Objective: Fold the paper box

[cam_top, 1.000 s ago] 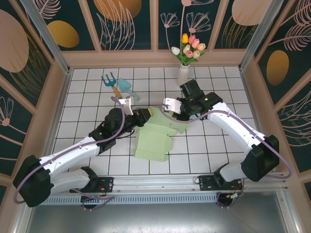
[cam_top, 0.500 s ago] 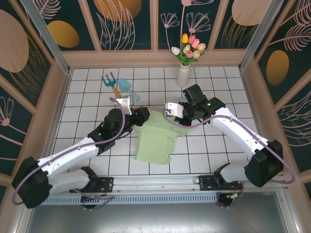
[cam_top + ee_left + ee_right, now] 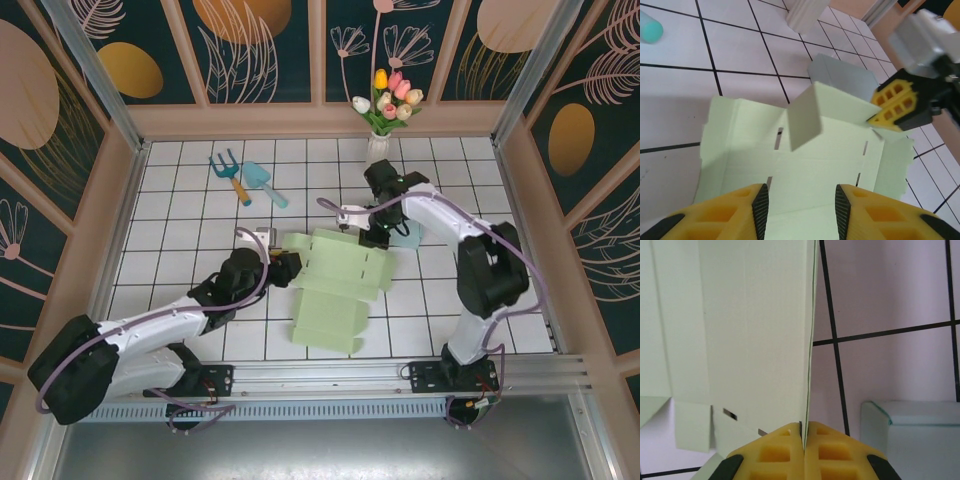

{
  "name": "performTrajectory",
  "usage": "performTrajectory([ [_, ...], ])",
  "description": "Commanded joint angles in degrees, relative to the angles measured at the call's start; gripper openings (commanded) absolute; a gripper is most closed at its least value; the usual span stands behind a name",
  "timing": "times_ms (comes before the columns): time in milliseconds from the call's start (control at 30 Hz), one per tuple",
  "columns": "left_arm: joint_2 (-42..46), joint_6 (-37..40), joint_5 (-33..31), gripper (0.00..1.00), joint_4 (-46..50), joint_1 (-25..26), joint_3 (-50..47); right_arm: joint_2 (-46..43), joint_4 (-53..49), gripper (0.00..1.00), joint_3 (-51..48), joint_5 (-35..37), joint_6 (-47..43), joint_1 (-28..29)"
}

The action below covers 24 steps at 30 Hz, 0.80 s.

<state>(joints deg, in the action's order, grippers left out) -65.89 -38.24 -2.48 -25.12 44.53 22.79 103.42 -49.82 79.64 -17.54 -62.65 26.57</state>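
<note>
since a second ago the paper box (image 3: 338, 285) has slid toward the near edge and turned a little; the left gripper (image 3: 284, 268) has let go of it and drawn back, while the right arm has folded in so that the right gripper (image 3: 371, 226) sits at the sheet's far edge; the box lies mostly flat at the middle of the table (image 3: 180, 230), one far panel standing up; in the right wrist view the right gripper (image 3: 803, 432) has its fingers pressed together on the thin edge of that raised panel (image 3: 809, 340); in the left wrist view the left gripper (image 3: 801, 200) has its fingers (image 3: 760, 201) spread, apart from each other over the near part of the sheet and closed on nothing.

risks, as i judge them: with only one pinch on it the sheet may skate over the tiles rather than bend at its score; a pull off the line could crease or tear the panel; the right arm works just beside a small pale box (image 3: 406, 236) and near the vase of tulips (image 3: 379, 150), and a swing could knock either.

count: one paper box; two grippers; one small pale box; one vase of tulips; one toy fork (image 3: 229, 172); one toy trowel (image 3: 262, 183).
</note>
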Motion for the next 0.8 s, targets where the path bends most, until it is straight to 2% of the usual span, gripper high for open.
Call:
performTrajectory([
  [0, -3.3, 0.0, -0.8, 0.45, -4.6, -0.1, -1.5, 3.3, -5.1, 0.0, 5.3, -1.7, -3.4, -0.6],
  [200, -11.2, -4.6, 1.5, 0.42, -7.3, -0.1, -2.3, 7.7, -6.8, 0.0, 9.8, 0.0, -3.8, -0.9],
  [400, -13.1, -5.4, -7.0, 0.39, -2.6, 0.0, -2.6, 7.2, -5.7, 0.0, 9.3, 0.3, -3.9, -1.3],
  [533, -12.4, -5.0, -11.0, 0.46, 0.9, 0.0, -2.1, 6.6, -4.4, 0.0, 8.0, 0.3, -3.4, -1.3],
  [633, -14.5, -5.6, -6.1, 0.44, -1.8, 0.0, -1.5, 6.6, -3.6, 0.0, 7.3, 0.1, -2.8, -1.2],
  [767, -17.3, -7.0, 1.2, 0.34, -6.8, 0.6, 1.0, 7.1, -2.9, 0.0, 6.4, 0.2, -1.8, -1.1],
])
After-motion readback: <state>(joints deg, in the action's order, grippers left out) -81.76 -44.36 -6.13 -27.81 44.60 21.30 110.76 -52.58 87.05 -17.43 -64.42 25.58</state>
